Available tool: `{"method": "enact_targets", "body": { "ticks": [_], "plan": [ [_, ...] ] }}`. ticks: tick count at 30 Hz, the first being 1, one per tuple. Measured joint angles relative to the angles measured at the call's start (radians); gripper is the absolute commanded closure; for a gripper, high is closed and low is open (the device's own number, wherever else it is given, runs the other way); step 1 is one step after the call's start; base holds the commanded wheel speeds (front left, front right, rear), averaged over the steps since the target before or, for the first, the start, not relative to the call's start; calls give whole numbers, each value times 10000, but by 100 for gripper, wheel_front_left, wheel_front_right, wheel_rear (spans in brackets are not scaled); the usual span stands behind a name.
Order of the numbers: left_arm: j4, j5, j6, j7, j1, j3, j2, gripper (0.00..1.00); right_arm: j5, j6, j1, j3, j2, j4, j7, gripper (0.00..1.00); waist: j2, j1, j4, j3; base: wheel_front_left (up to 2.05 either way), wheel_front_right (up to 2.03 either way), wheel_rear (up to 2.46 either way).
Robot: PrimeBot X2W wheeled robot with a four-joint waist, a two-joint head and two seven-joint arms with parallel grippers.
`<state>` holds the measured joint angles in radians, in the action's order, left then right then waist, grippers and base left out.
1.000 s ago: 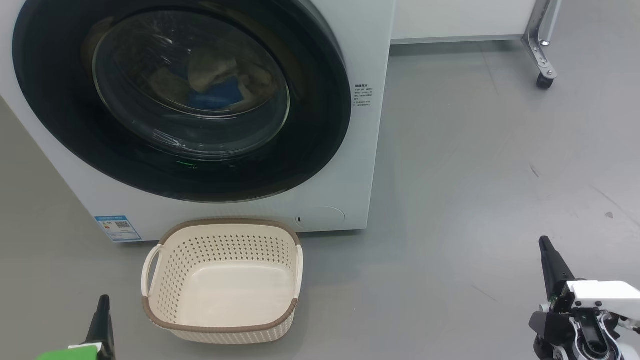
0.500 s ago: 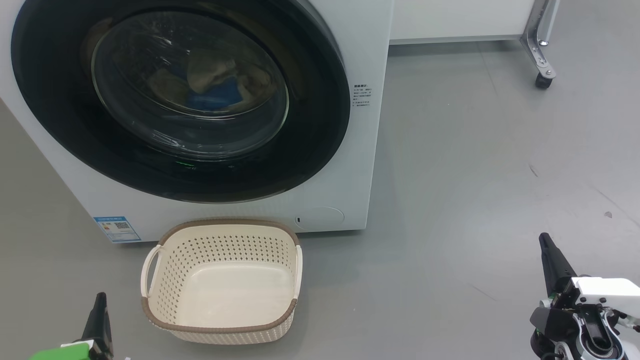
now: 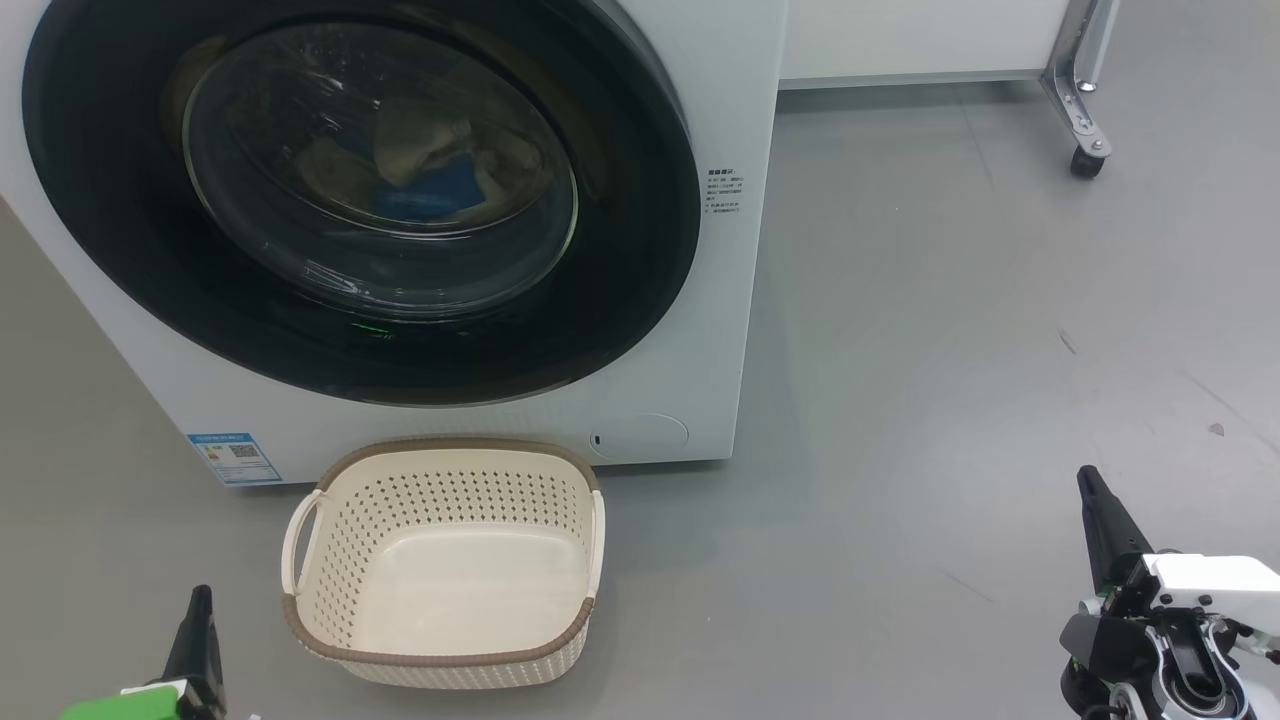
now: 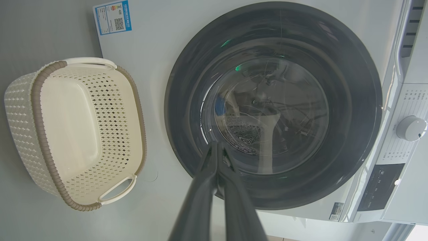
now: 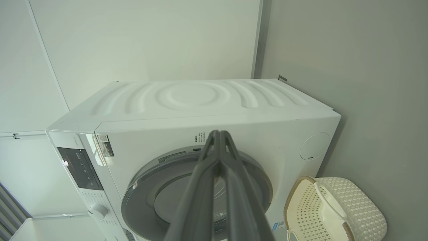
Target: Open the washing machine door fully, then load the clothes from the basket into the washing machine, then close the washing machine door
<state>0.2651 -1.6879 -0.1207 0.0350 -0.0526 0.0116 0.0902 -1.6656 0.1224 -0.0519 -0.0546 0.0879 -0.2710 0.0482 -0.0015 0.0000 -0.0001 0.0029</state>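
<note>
The white washing machine (image 3: 720,90) fills the upper left, and its washing machine door (image 3: 630,260), glossy black rim around bulging glass, is shut. Through the glass I make out the clothes (image 3: 430,160), cream with a blue patch, inside the drum. In front of the machine the cream basket (image 3: 440,445) stands on the floor with nothing in it. My left gripper (image 3: 203,595) is shut, low at the basket's left. Far to the right, my right gripper (image 3: 1088,482) is shut too. The left wrist view has my shut fingers (image 4: 230,174) before the door (image 4: 351,83), with the basket (image 4: 43,134) at left.
A white cabinet on a metal leg with a black caster (image 3: 1085,160) stands at the back right. Open grey floor (image 3: 950,350) lies right of the machine. The control panel and white knob (image 4: 411,128) sit beside the door. The right wrist view takes in the machine's top (image 5: 200,97).
Both grippers have stayed near the bottom edge of the head view. The door, clothes and basket have not moved.
</note>
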Motion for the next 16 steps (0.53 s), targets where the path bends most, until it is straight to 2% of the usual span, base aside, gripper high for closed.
{"method": "enact_targets", "body": {
  "ticks": [16],
  "plan": [
    [23, 0, 0, 2, -8, -19, 0, 100, 2, 2, -11, -13, -2, -31, 2, 100, 0, 0, 0, -2, 0, 0, 0]
  ]
}}
